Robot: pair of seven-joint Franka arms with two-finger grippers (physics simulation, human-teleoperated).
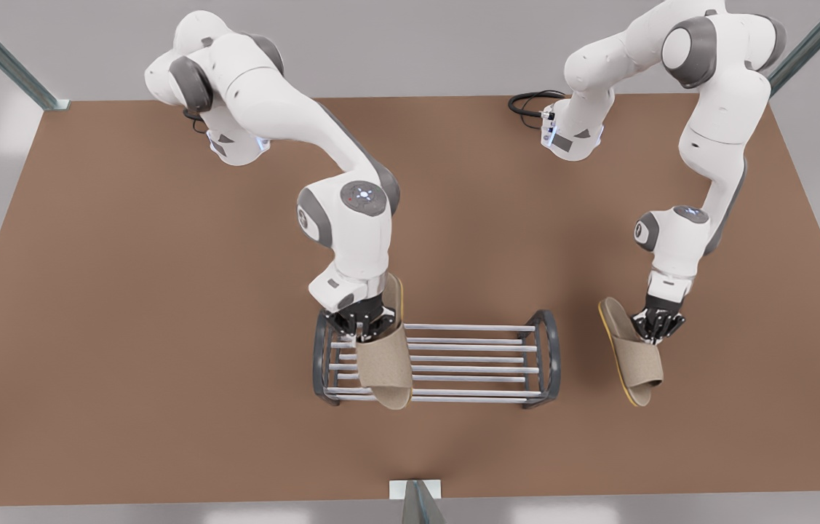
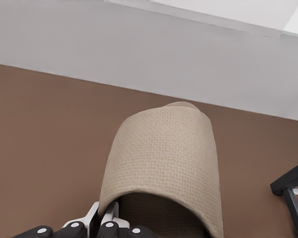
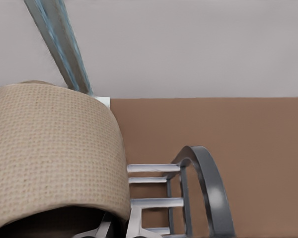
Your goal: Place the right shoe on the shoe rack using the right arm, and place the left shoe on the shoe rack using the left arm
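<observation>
The shoe rack (image 1: 468, 342) is a low dark-grey frame with silver bars at the table's middle front. My right gripper (image 1: 364, 331) is shut on the right shoe (image 1: 384, 367), a beige slipper held over the rack's end at the front view's left. The right wrist view shows that slipper (image 3: 54, 148) with the rack's arch (image 3: 203, 173) just beyond it. My left gripper (image 1: 661, 325) is shut on the left shoe (image 1: 635, 356), held tilted beside the rack at the front view's right. In the left wrist view that slipper (image 2: 164, 153) hangs over bare table, with the rack's corner (image 2: 293, 186) off to one side.
The brown table (image 1: 126, 327) has wide free room on both sides of the rack. A metal post (image 1: 413, 502) stands at the front edge, with others at the back corners. A black cable (image 1: 530, 105) loops by the arm base at the back.
</observation>
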